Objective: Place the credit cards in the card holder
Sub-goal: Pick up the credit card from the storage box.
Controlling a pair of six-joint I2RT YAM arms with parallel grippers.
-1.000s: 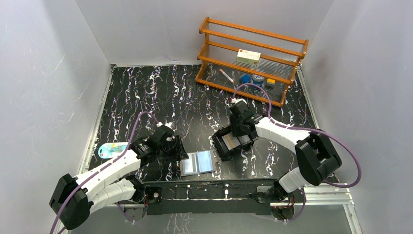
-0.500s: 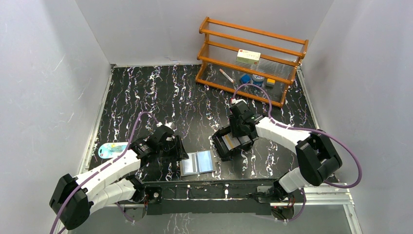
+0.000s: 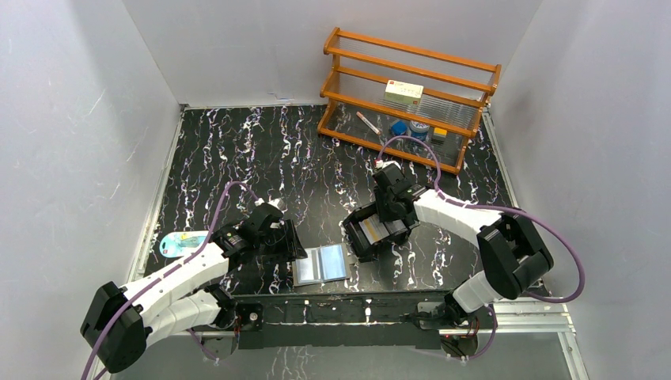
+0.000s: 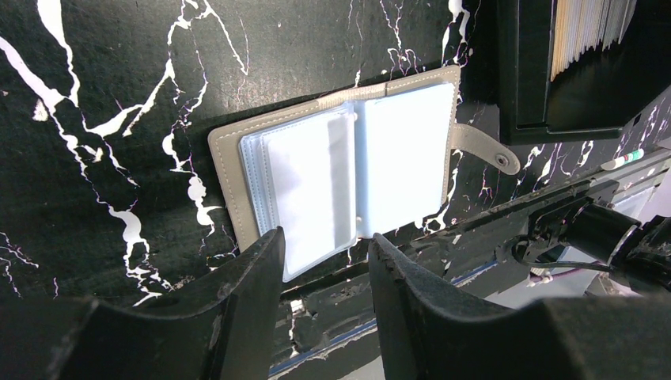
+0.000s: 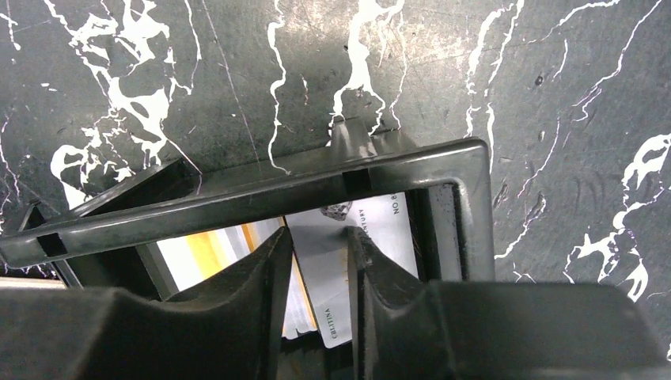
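R claw (image 5: 318,241) closed in slightly over credit card (image 5: 324,309) marked "CRI TINA".

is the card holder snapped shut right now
No, the card holder lies spread open with its clear sleeves facing up, and its snap tab sticks out unfastened at one side.

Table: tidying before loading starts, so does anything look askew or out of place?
Little. The card holder lies open and flat. The credit cards in the black tray lean fanned rather than squared, and a pale blue packet lies alone at the table's left edge.
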